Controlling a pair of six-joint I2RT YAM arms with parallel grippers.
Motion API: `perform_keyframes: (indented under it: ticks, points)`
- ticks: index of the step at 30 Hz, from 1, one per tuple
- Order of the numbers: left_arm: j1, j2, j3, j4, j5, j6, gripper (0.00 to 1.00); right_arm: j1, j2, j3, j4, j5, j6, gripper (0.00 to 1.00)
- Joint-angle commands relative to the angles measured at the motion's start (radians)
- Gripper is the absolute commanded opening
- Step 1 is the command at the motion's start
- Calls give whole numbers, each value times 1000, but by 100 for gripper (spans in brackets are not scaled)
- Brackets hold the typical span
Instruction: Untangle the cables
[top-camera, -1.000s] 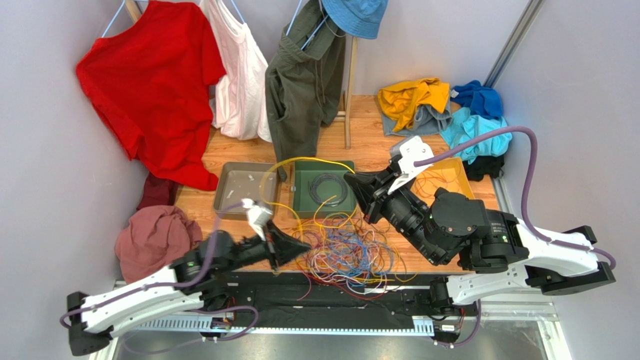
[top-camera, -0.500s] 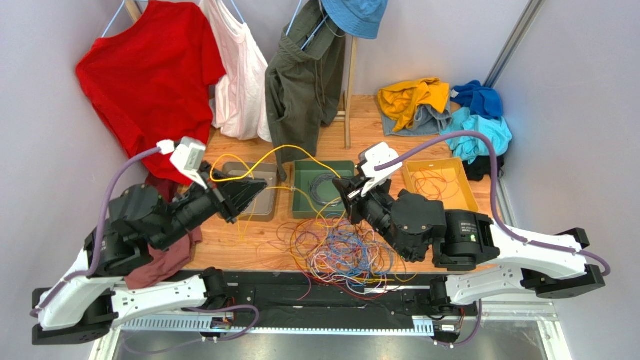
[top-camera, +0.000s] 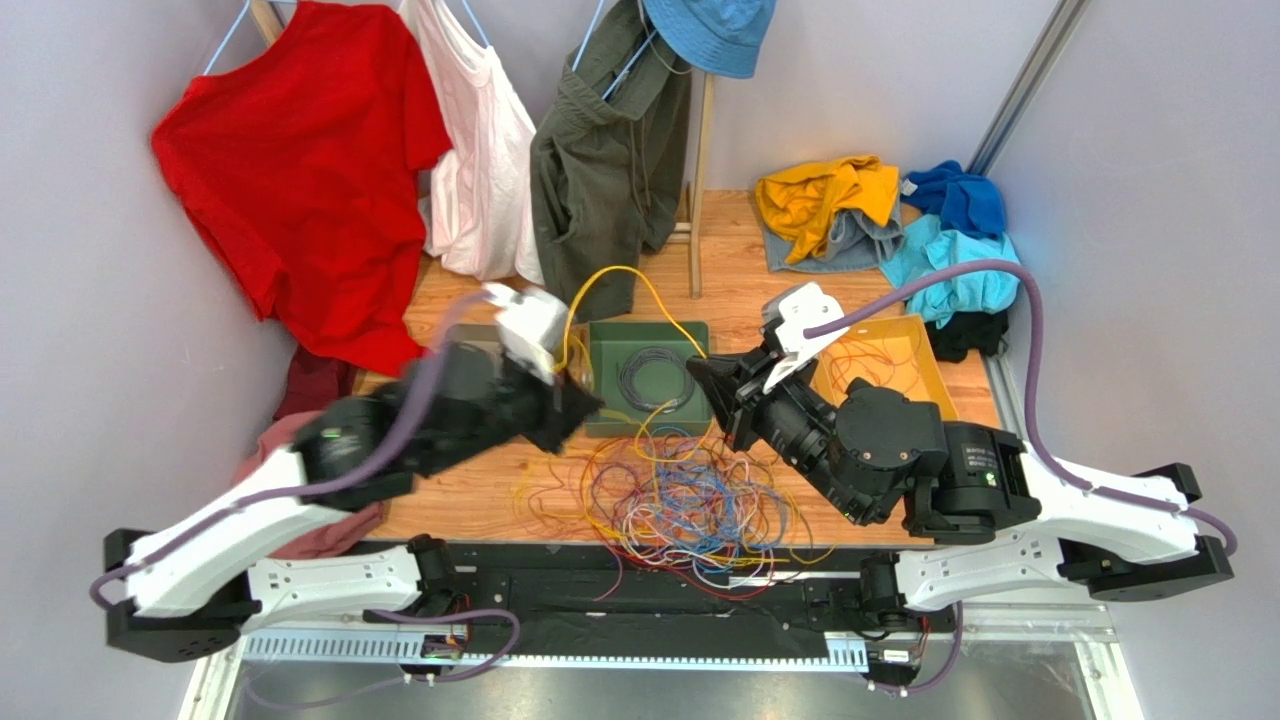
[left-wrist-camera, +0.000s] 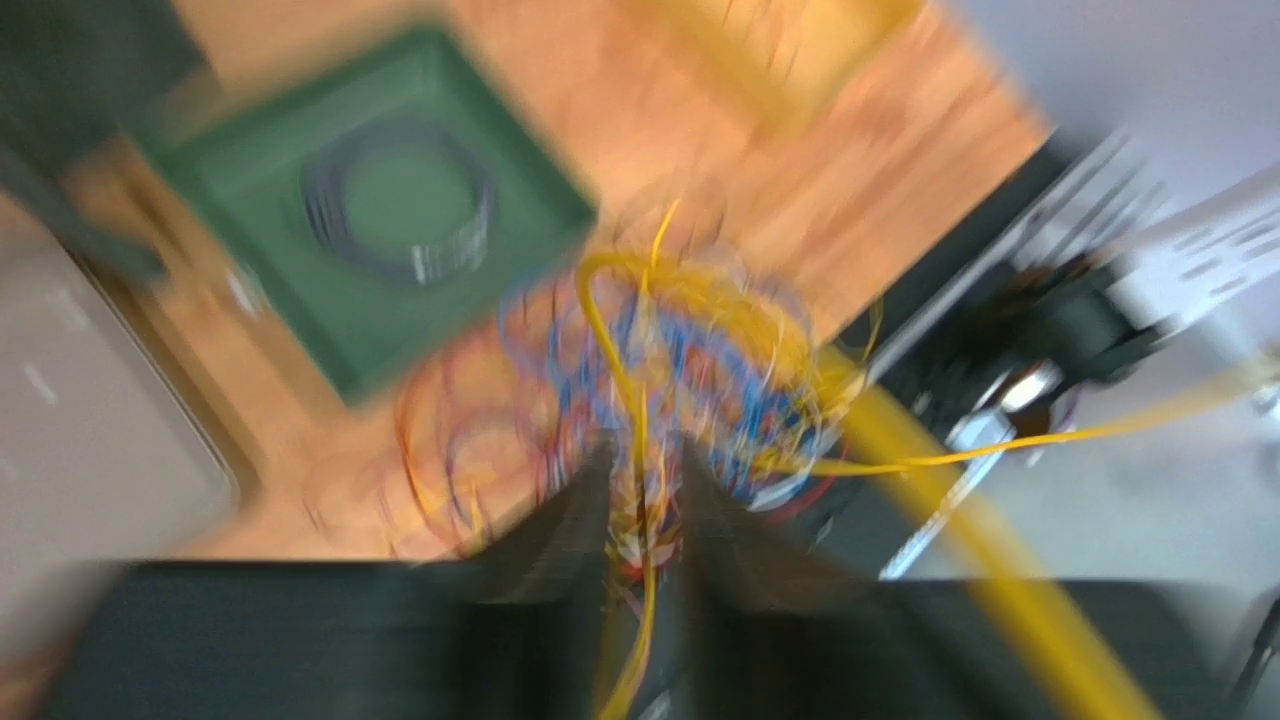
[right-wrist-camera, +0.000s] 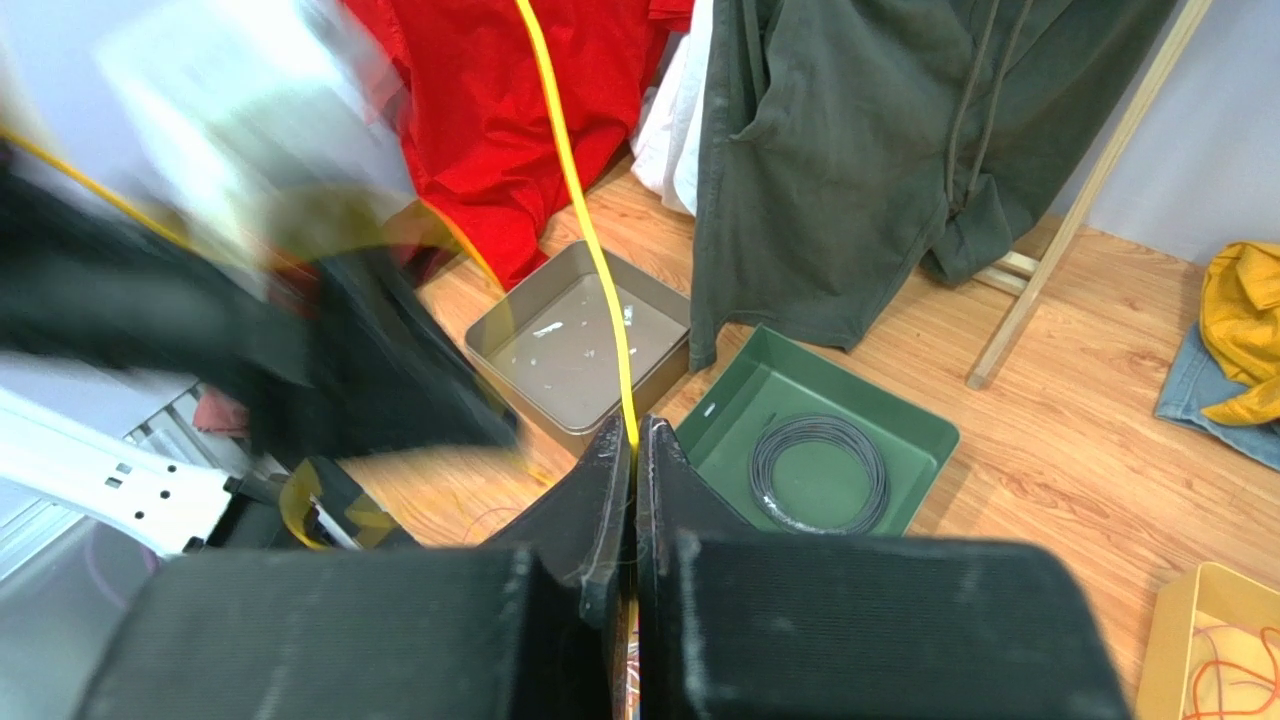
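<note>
Top view: one multicoloured tangle of cables (top-camera: 684, 503) lies on the counter (top-camera: 751, 300) between two arms, below one green tray (top-camera: 676, 342) and one yellow tray (top-camera: 917, 333). One yellow cable (top-camera: 616, 276) arches from left tool (top-camera: 579, 408) to right tool (top-camera: 703, 383), probably to draw it free. Left wrist view, blurred: one yellow strand passes between the left tool's fingers; clamped or loose, cannot tell. Right wrist view: right tool's fingers are pressed together on that cable, slack above one grey tray (right-wrist-camera: 511, 323) and one black coil (right-wrist-camera: 759, 465).
</note>
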Motion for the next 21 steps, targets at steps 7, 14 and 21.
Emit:
perform_keyframes:
  ticks: [7, 14, 21]
  points:
    - [-5, -279, -334, 71, -57, -109, 99, -3, 26, 184, -66, -20, -46, 0]
    - [-5, -432, -496, 201, 15, -81, 99, -5, 80, 393, -103, -43, -97, 0]
    - [-4, -497, -785, 612, 282, -46, 99, -5, 126, 559, -167, -86, -91, 0]
